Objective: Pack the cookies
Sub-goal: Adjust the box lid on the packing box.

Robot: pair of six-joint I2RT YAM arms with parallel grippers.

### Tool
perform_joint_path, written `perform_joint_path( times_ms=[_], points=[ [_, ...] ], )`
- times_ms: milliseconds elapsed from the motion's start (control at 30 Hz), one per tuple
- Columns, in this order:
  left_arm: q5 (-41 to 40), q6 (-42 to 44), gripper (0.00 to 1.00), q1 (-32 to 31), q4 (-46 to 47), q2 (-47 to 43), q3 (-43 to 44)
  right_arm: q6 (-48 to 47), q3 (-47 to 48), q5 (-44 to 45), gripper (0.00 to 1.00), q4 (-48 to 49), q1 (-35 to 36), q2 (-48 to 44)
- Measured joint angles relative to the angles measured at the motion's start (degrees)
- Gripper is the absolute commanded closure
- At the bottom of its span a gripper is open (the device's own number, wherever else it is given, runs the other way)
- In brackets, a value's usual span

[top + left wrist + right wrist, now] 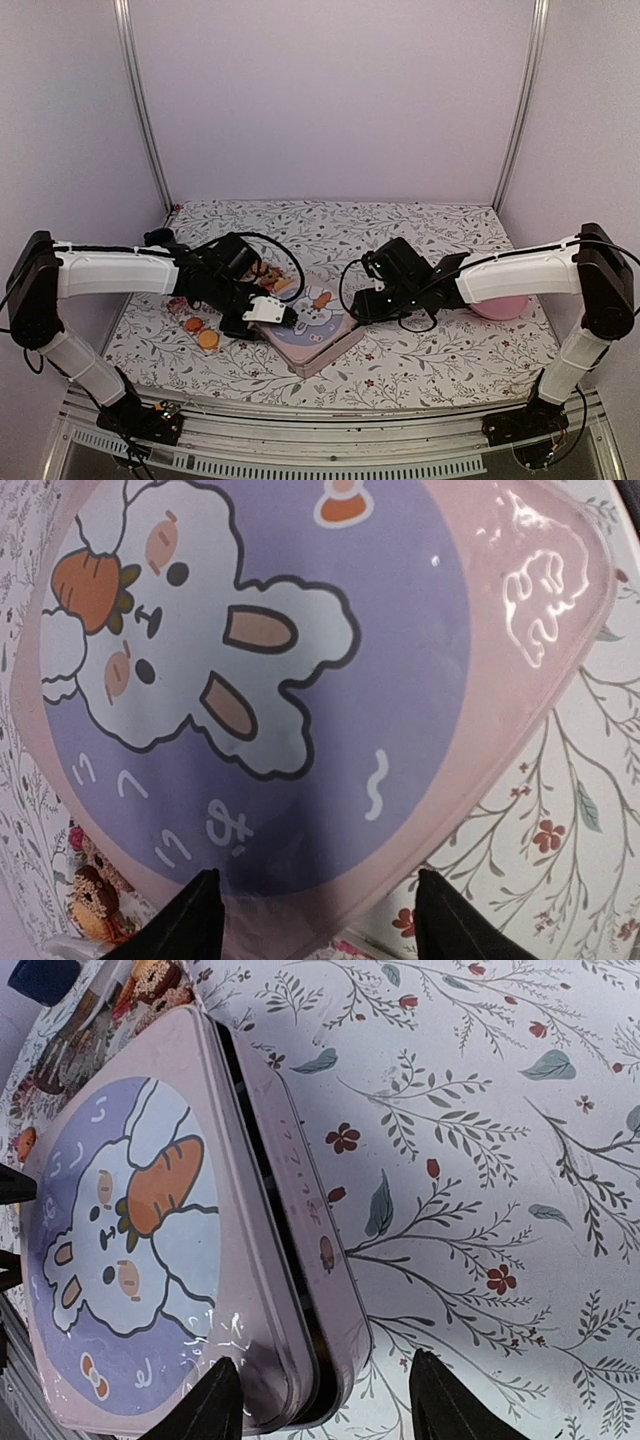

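Find two orange cookies (pixel 201 333) loose on the flowered cloth (pixel 430 365) at nine o'clock of the pink tin (pixel 312 335), with a further heap (pixel 270 279) at eleven o'clock, just behind the left arm. Cannot tell the contents of the tin, with the bunny lid (pixel 300 680) covering it. In the right wrist view, note a dark gap between lid and base along the side facing the right arm: ajar, not pressed home.

Judged risks:
- Closing both pincers on opposite corners and lifting unevenly is likely to tilt or jam the lid. Could also drag the whole tin over the cloth into the loose cookies at nine o'clock, scattering or crushing them.
- Pinching lid and base together at the right corner is likely to raise the tin instead of opening it.
- Glossy lid, so prone to slipping from narrow fingertips.

As for the left gripper (pixel 315 878): reaching in from nine o'clock, long white link nearly level, wrist bent down, fingers spread astride the lid's corner, pinching nothing. As for the right gripper (pixel 325 1360): reaching in from three o'clock past the pink plate (pixel 505 308), fingers likewise parted, one over the lid's rim, the other over bare cloth, no grip visible.
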Motion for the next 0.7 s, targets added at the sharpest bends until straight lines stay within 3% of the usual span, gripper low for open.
perform_joint_path(
  times_ms=[700],
  points=[
    [-7.8,-2.1,0.33,-3.9,-0.6,1.3,3.7,1.1,-1.1,0.4,0.45,0.5,-0.5,-6.0]
  ],
)
